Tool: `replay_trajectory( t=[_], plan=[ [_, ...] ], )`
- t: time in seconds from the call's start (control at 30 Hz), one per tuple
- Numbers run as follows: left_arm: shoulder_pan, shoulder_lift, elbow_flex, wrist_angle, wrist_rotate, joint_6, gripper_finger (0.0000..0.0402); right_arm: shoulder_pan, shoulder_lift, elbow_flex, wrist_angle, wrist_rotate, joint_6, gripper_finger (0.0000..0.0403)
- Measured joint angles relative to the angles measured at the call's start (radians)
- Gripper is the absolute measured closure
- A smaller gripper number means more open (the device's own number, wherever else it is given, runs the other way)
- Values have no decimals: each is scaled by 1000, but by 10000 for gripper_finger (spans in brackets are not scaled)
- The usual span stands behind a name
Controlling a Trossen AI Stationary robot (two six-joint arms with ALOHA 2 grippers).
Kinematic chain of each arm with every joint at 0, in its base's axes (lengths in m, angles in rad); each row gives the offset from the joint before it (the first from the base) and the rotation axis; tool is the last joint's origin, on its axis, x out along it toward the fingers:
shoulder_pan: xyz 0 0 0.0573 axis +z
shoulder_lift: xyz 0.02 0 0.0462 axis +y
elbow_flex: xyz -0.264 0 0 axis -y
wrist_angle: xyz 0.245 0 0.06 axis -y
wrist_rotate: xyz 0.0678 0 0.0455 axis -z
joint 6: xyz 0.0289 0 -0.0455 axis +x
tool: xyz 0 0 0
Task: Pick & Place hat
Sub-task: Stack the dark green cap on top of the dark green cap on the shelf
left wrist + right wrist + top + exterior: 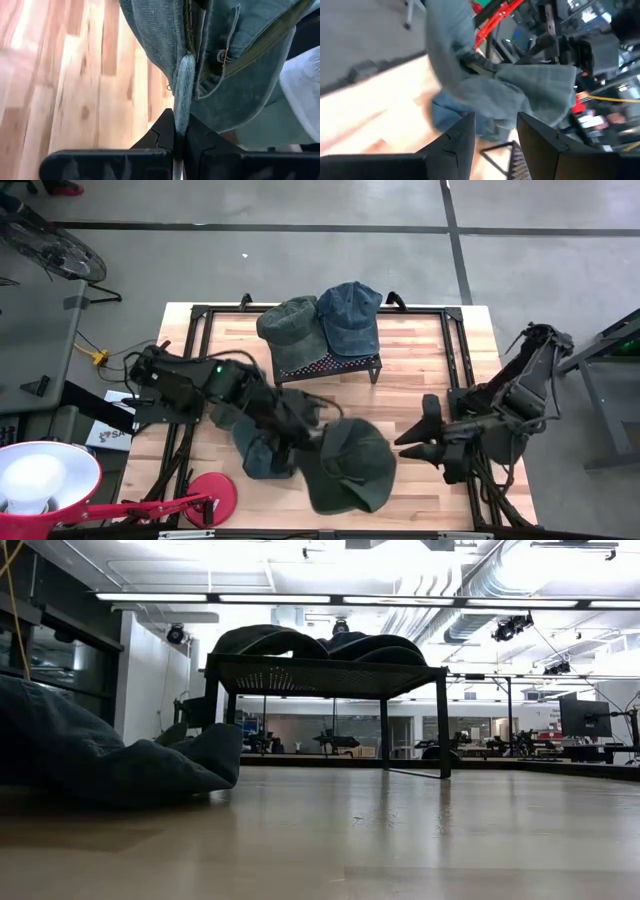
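My left gripper (pixel 312 442) is shut on a dark green cap (pixel 352 468) over the near middle of the table. The left wrist view shows the cap (pixel 230 60) right in front of the fingers. A blue cap (pixel 258 455) lies on the table under my left arm and shows in the low view (pixel 110 755) resting on the wood. My right gripper (pixel 408 442) waits open just right of the held cap, which fills the right wrist view (pixel 520 95) beyond the fingers (pixel 495 132). My left gripper (pixel 180 140) pinches a single thin edge of the cap (pixel 184 100) between its two fingers. It comes at the cap from the table's left. In the right wrist view the cap hangs slack from the gripper, above the wood.
A black mesh rack (pixel 330 365) stands at the far middle of the table, bearing a green cap (pixel 288 320) and a blue cap (pixel 350 315). A red lamp (pixel 60 480) sits at the near left corner. Bare wood shows between the rack and my right arm.
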Motion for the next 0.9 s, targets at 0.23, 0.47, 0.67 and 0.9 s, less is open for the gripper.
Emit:
replay_trajectory(
  t=[0.23,0.47,0.67,0.9],
  plan=[
    [58,-1,2,84,110,45,396,45,0,0,-19,192,-163,265],
    [75,0,1,123,128,64,396,54,1,0,-17,290,-202,265],
    [73,0,1,170,166,63,396,58,1,0,-7,416,-237,265],
    [73,0,0,177,190,53,396,67,1,0,1,402,-359,265]
  ],
)
